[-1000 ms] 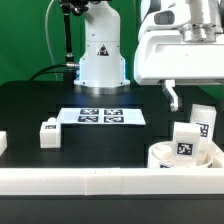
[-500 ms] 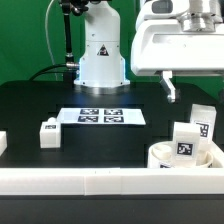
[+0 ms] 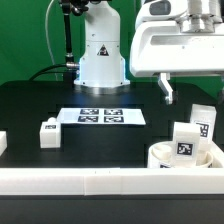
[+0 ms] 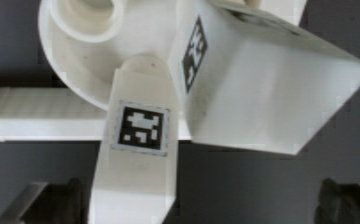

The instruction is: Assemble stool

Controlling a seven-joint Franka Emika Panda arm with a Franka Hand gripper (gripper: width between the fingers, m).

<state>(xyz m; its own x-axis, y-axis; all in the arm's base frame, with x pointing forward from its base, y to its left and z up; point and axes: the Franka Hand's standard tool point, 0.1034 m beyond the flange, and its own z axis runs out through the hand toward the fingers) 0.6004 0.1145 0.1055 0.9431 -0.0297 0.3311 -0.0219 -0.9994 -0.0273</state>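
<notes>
Glossy white blocky leg [image 3: 47,133], round seat [image 3: 160,157]

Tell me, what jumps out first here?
The thick round white plastic seat disc at the exterior view's right, with white blocky legs bearing black-and-white tags rising from it. Above it hangs the robot's big white open claw; one lone white leg block sits apart at the left.

Robotics lab bench. The arm base [image 3: 102,55] stands at the far side of a matte black table [image 3: 30,105], with a green backdrop [image 3: 25,35] behind it. The marker board [image 3: 100,116] lies flat mid-table, a white rail [image 3: 80,181] runs along the near edge, and the white legs [image 3: 186,142] carry printed fiducial tags.
</notes>
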